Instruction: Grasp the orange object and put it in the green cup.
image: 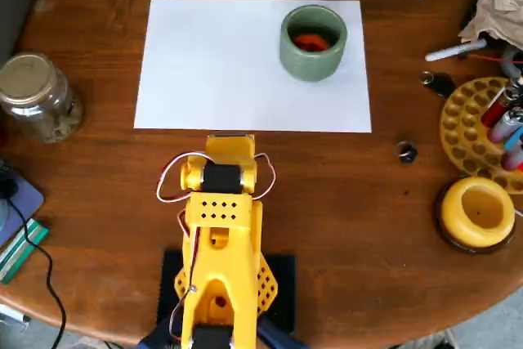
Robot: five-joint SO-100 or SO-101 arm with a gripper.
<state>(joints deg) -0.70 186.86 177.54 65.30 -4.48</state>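
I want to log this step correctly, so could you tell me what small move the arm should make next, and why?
Probably none beyond holding its folded rest pose: the orange object already lies inside the green cup on the white sheet, and the yellow arm is drawn back near the table's edge, well away from the cup. The claw is not visible from above.
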